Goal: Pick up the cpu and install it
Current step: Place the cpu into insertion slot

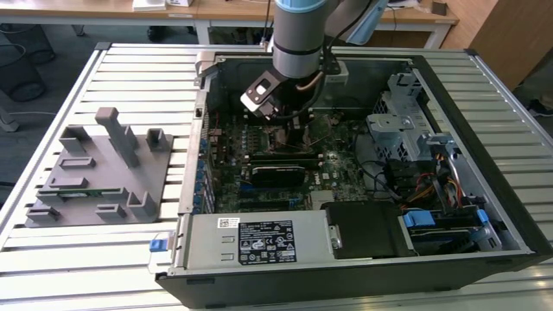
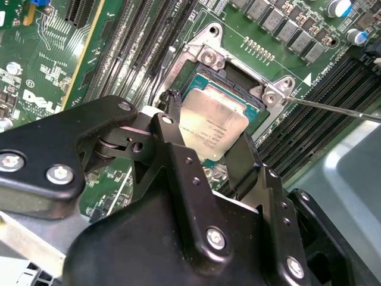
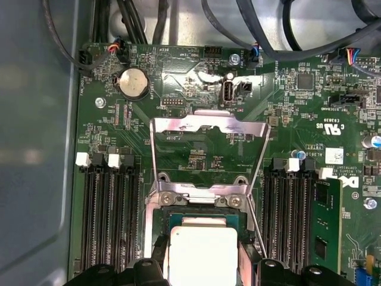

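Note:
The cpu [image 2: 215, 122], a silver square with a pale rim, sits tilted over the dark socket frame [image 2: 238, 80] on the green motherboard. In the second wrist view my gripper [image 2: 208, 122] is shut on the cpu, one black finger [image 2: 172, 128] on each side of it. The first wrist view has the cpu [image 3: 202, 253] between the fingertips [image 3: 156, 265], with the socket's metal load plate [image 3: 208, 125] swung open beyond it and the thin lever [image 3: 257, 229] raised beside it. In the exterior view the gripper [image 1: 283, 122] reaches down into the open computer case [image 1: 484, 214], over the board's middle.
Memory slots [image 3: 110, 220] flank the socket, and a green memory stick [image 3: 326, 226] stands in one. Cables [image 3: 262, 36] hang nearby. Around the board stand a power supply [image 1: 259, 240], a drive cage [image 1: 406, 123] and case walls. On the exterior view's left is a grey fixture [image 1: 95, 168].

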### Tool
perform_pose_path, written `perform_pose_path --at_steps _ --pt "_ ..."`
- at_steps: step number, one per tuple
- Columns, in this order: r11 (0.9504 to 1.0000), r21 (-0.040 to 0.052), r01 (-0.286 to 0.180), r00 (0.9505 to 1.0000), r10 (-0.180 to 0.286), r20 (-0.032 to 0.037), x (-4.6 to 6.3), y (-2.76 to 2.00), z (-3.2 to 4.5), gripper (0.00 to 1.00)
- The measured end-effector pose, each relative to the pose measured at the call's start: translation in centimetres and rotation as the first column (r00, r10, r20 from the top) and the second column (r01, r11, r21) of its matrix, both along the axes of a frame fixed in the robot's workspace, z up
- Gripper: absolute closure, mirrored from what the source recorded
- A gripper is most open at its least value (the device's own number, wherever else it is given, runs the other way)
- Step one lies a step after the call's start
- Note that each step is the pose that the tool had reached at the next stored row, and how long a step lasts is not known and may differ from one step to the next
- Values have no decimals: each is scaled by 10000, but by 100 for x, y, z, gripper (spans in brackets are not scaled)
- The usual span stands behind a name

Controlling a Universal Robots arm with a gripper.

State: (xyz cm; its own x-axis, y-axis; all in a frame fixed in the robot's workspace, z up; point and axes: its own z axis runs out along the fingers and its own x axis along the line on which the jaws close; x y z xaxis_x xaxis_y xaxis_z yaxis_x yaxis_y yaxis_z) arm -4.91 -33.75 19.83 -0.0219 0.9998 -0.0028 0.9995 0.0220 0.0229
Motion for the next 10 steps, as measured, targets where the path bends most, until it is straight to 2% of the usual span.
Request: perform_pose_path --at_steps 10 --pt "10000 0 2 10000 -2 -1 0 2 -45 46"
